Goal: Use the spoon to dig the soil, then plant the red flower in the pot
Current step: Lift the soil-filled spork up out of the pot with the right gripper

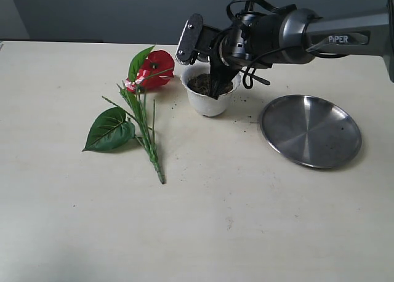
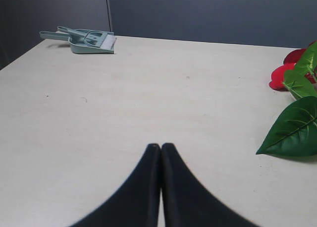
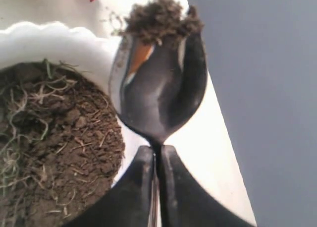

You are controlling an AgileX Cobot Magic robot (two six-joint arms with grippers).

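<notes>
The white pot (image 1: 209, 100) stands near the table's back edge with dark soil (image 1: 203, 83) in it; the right wrist view shows its scalloped rim (image 3: 54, 36) and soil (image 3: 54, 138) close up. My right gripper (image 1: 215, 79) hangs over the pot, shut on the spoon's handle. The spoon (image 3: 158, 95) carries a clump of soil (image 3: 158, 19) on its tip, held past the pot's rim. The red flower (image 1: 152, 69) lies flat left of the pot, stems pointing toward the front; its leaf (image 2: 294, 128) and bloom (image 2: 287, 68) show in the left wrist view. My left gripper (image 2: 160, 146) is shut and empty above bare table.
A round steel plate (image 1: 309, 130) lies right of the pot. A teal dustpan with brush (image 2: 86, 39) sits at a far table corner in the left wrist view. Soil crumbs dot the table near the pot.
</notes>
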